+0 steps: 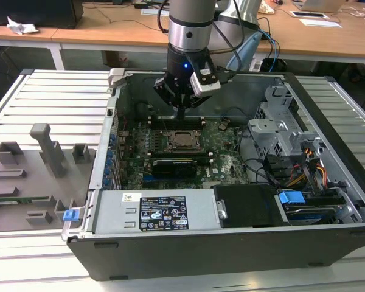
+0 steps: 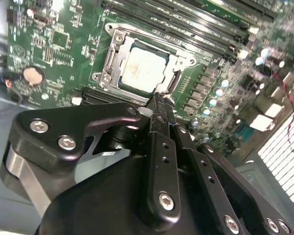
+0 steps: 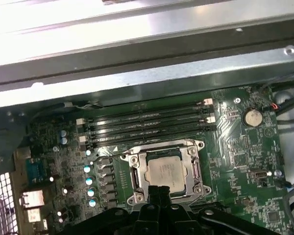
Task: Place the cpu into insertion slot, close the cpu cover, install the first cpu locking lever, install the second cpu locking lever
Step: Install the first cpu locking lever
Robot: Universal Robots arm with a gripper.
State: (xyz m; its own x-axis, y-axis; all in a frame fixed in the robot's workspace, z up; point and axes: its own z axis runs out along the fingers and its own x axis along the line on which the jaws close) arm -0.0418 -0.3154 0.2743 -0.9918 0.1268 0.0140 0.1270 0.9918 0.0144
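Note:
The cpu (image 2: pixel 144 66) lies flat in the insertion slot (image 3: pixel 202 188) on the green motherboard, its pale metal face up. The silvery cpu cover (image 2: pixel 113 54) lies down around it, and the chip shows through its square window. In the exterior view the cpu (image 1: pixel 184 140) sits mid-board inside the open computer case. My gripper (image 1: pixel 181 113) hangs just above the socket's far edge, shut, with nothing between its fingers. In both wrist views the black fingertips (image 2: pixel 157 102) end close to one edge of the cover (image 3: pixel 137 174). A thin wire lever (image 3: pixel 118 153) stands up at one side of the socket.
Long black memory slots (image 3: pixel 147 122) lie beside the socket. A black card (image 1: pixel 177 164) sits in front of it. A metal drive cage (image 1: pixel 278 131) and cables (image 1: pixel 304 170) fill the exterior view's right. The case walls (image 1: pixel 112 121) surround the board. Grey fixtures (image 1: pixel 45 149) stand outside.

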